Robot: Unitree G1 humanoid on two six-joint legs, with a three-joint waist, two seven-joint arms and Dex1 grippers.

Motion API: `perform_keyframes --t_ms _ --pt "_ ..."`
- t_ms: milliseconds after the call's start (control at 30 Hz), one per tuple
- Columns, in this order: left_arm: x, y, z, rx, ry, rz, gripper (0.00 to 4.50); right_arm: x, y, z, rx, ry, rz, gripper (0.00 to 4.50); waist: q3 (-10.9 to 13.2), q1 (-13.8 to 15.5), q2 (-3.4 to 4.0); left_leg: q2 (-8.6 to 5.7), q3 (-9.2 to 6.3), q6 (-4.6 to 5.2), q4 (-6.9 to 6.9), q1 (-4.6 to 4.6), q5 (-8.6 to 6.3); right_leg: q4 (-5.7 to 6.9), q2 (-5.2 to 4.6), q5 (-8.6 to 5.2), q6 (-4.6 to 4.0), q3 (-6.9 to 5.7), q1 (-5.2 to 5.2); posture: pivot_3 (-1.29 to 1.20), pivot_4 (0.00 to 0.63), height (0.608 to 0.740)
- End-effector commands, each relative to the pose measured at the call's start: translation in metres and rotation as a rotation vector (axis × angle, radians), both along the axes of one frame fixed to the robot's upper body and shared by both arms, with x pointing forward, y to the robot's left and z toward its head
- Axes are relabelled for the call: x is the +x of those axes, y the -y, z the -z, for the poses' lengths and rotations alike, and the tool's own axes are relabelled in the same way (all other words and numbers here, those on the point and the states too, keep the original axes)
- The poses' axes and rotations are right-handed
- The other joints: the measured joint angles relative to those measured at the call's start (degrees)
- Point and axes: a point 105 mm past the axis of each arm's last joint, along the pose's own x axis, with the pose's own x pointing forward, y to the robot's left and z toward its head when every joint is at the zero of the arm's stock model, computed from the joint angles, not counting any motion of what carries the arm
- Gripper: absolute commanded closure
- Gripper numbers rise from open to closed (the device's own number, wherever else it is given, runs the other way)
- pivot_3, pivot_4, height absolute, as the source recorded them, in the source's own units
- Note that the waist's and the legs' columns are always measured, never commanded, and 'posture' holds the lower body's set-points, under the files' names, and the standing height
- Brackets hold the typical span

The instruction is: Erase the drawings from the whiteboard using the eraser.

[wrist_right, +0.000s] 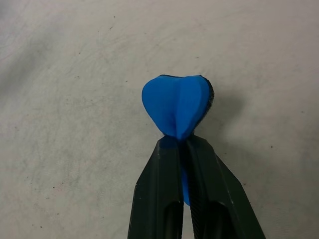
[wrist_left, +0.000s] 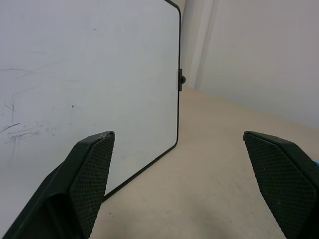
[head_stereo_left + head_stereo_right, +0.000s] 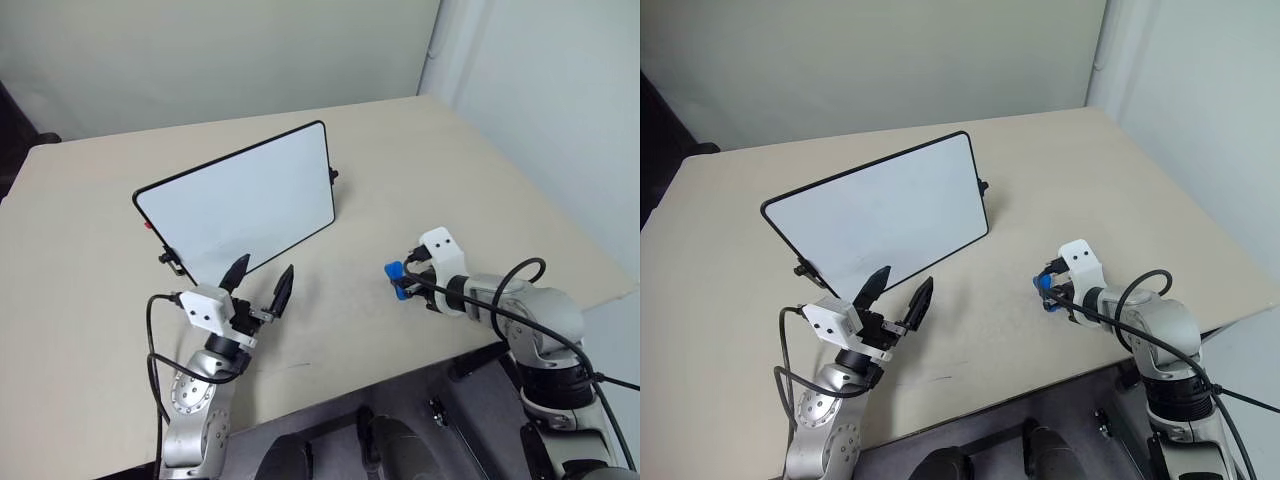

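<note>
The whiteboard (image 3: 240, 205) stands tilted back on the beige table, its white face toward me. The drawings are out of view; the board's face carries only faint grey smears (image 2: 20, 129). My left gripper (image 3: 266, 265) is open just in front of the board's lower edge, with nothing between its fingers (image 2: 92, 164). The right gripper (image 3: 405, 282) hangs low over the table to the right of the board, well apart from it, shut on the eraser (image 3: 395, 273). In the right wrist view the blue eraser (image 1: 177, 104) bulges out past the pinched fingertips.
The beige table (image 3: 430, 170) runs wide behind and to the right of the board. Its front edge passes just below both grippers. A pale wall stands behind the table and to its right.
</note>
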Motion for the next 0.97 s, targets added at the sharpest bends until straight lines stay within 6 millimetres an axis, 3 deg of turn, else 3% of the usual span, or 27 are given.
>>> perform_keyframes --t_ms 33,233,333,500,667,967 --pt "0.001 0.000 -0.008 0.008 0.039 0.004 0.00 -0.007 -0.002 0.023 -0.009 -0.094 -0.001 3.69 0.0 0.0 -0.01 0.00 0.00 -0.01 0.00 0.00 -0.06 -0.01 0.00 -0.04 0.02 -0.01 -0.01 0.00 0.150 0.740" --pt "0.002 -0.001 -0.008 0.010 0.040 0.002 0.00 -0.005 0.000 0.024 -0.016 -0.082 -0.003 1.67 -0.1 0.2 0.00 0.01 -0.03 0.02 -0.01 0.00 -0.14 0.01 0.00 -0.43 0.10 -0.02 -0.07 0.00 0.150 0.740" --pt "0.002 -0.001 -0.009 0.012 0.041 0.001 0.00 -0.004 0.000 0.015 0.015 -0.018 -0.021 0.67 -0.1 0.1 -0.04 0.01 0.04 0.06 0.00 0.02 -0.28 0.00 0.01 -0.49 0.12 0.02 -0.06 0.00 0.150 0.740" --pt "0.002 0.000 -0.008 0.012 0.040 0.004 0.00 0.000 -0.007 -0.024 0.128 0.275 -0.079 0.67 0.0 0.2 0.05 -0.10 0.09 0.18 0.02 0.02 -0.39 0.01 -0.08 -0.39 0.16 0.14 -0.04 0.00 0.150 0.740" --pt "0.002 0.000 -0.009 0.015 0.041 -0.003 0.00 -0.017 -0.019 -0.064 0.323 0.467 -0.219 0.67 0.0 0.1 0.14 -0.06 0.07 0.17 -0.02 -0.11 -0.38 0.03 -0.02 -0.38 0.15 0.13 -0.21 0.00 0.150 0.740" --pt "0.001 -0.002 -0.009 0.000 0.036 0.010 0.00 -0.033 -0.027 -0.073 0.414 0.549 -0.312 0.67 0.0 0.2 0.14 -0.06 0.07 0.16 -0.02 -0.09 -0.37 0.02 -0.03 -0.64 0.18 0.14 -0.20 0.00 0.150 0.740"
